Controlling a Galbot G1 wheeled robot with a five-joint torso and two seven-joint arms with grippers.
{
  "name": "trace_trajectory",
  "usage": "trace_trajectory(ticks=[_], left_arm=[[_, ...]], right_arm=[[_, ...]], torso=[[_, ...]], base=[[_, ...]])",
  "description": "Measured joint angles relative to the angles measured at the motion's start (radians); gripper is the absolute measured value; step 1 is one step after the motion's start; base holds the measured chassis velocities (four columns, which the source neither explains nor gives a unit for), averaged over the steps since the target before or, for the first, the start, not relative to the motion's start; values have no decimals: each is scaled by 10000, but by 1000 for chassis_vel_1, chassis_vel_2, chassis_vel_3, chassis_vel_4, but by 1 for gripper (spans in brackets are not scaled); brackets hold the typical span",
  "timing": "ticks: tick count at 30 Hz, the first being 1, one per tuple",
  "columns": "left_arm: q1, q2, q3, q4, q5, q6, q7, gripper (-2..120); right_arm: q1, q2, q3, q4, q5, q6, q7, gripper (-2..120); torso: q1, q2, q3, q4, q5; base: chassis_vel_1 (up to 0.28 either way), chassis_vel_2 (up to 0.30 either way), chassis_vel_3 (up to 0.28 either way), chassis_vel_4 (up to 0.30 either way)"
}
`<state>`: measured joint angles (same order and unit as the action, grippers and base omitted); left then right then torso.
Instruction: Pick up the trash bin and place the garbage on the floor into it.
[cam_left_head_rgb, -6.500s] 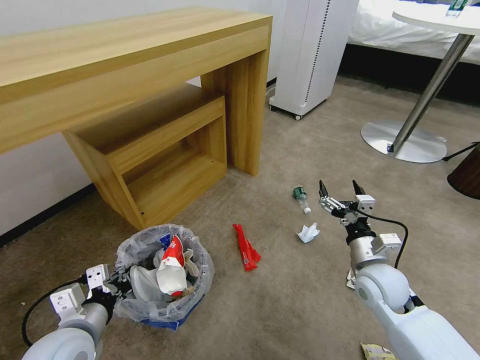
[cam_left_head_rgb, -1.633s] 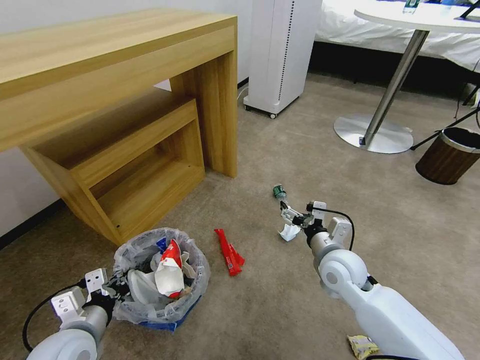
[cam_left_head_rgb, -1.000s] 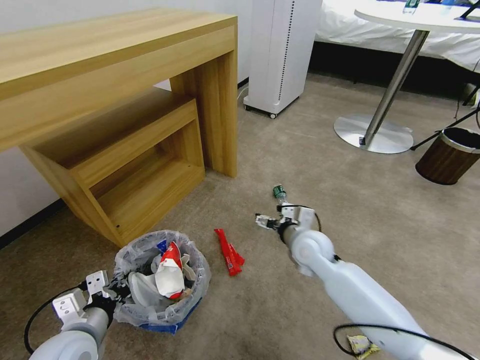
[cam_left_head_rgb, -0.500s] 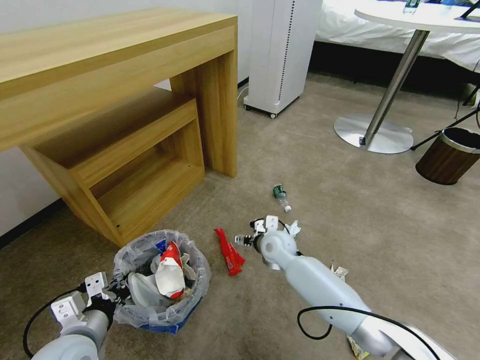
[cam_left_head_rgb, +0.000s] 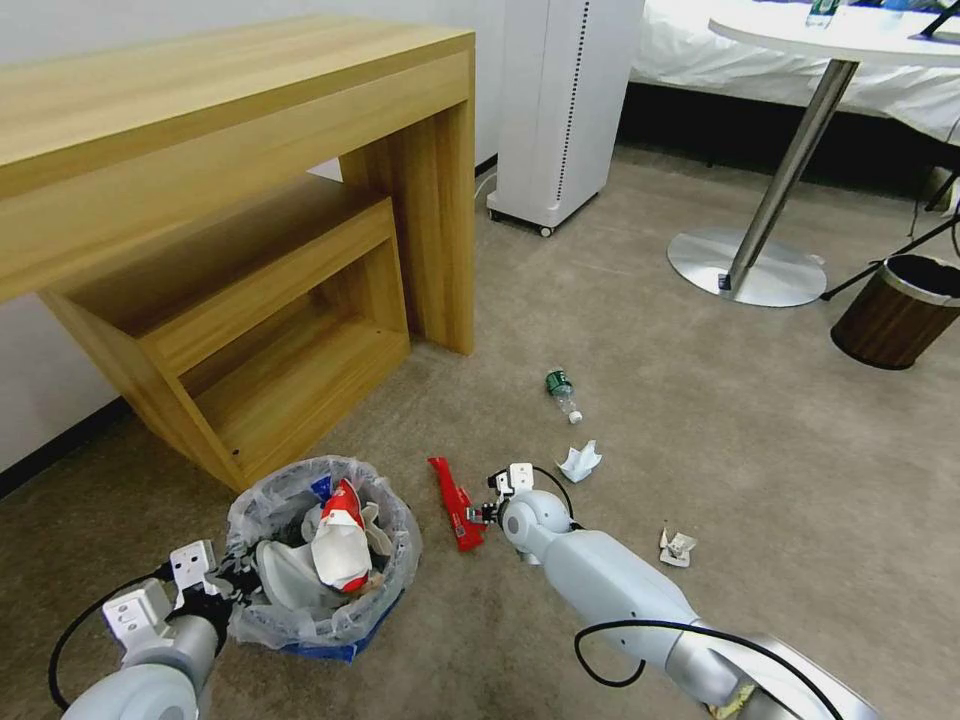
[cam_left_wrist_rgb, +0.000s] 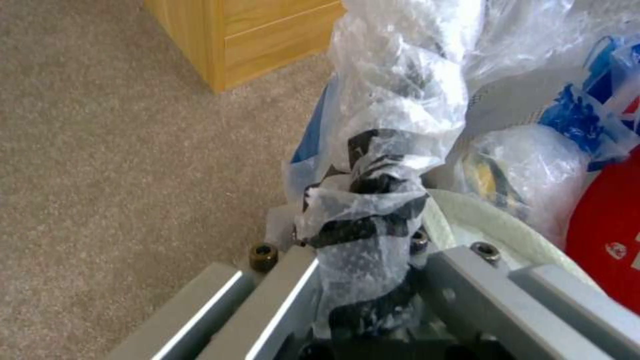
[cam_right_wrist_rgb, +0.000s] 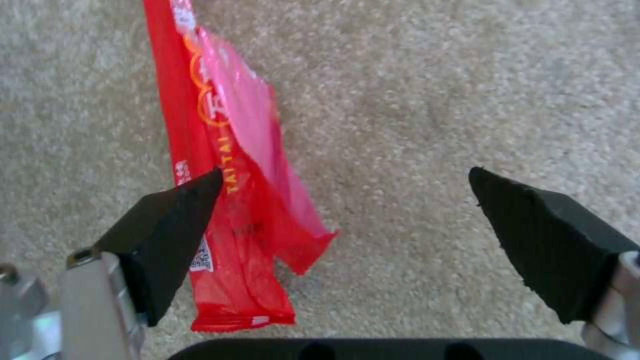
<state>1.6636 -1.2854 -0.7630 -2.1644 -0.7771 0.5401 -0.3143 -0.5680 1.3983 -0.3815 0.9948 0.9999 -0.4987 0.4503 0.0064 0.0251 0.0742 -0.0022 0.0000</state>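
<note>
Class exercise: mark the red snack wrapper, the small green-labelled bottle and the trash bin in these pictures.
red snack wrapper (cam_right_wrist_rgb: 227, 200): right wrist view, on its printed middle.
small green-labelled bottle (cam_left_head_rgb: 560, 386): head view, on its green label.
trash bin (cam_left_head_rgb: 395, 520): head view, on the bag-covered rim, right side.

The right gripper (cam_left_head_rgb: 480, 514) hangs low over the carpet, just beside the red snack wrapper (cam_left_head_rgb: 452, 500). The left gripper (cam_left_head_rgb: 222, 588) sits at the rim of the trash bin (cam_left_head_rgb: 300, 625), which is full of litter.

One red wrapper (cam_left_head_rgb: 455, 503); one bottle (cam_left_head_rgb: 562, 392); two paper wads (cam_left_head_rgb: 580, 462); two bins (cam_left_head_rgb: 325, 555).
</note>
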Motion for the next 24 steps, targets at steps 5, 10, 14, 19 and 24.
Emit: trace_trajectory(ticks=[5,10,14,19,24], left_arm=[[-107,-17,47,79,-11,-18,6,0],[-150,-60,89,109,-17,-78,73,0],[-153,-36,97,95,-35,-123,114,0],[-147,-6,126,20,-58,-171,143,0],[-124,7,156,-36,-63,-209,201,0]], right_arm=[[143,119,-313,-227,-204,212,-300,92],[237,297,-721,-518,-569,529,-579,86],[237,450,-821,-737,-793,605,-583,80],[218,607,-901,-1002,-1073,797,-579,68],[139,685,-928,-1081,-1324,928,-567,51]], torso=[[0,1,0,0,0],[0,0,0,1,0],[0,0,0,0,0],[0,1,-1,0,1],[0,0,-1,1,1]], base=[[0,0,0,0],[0,0,0,0],[0,0,0,0],[0,0,0,0],[0,0,0,0]])
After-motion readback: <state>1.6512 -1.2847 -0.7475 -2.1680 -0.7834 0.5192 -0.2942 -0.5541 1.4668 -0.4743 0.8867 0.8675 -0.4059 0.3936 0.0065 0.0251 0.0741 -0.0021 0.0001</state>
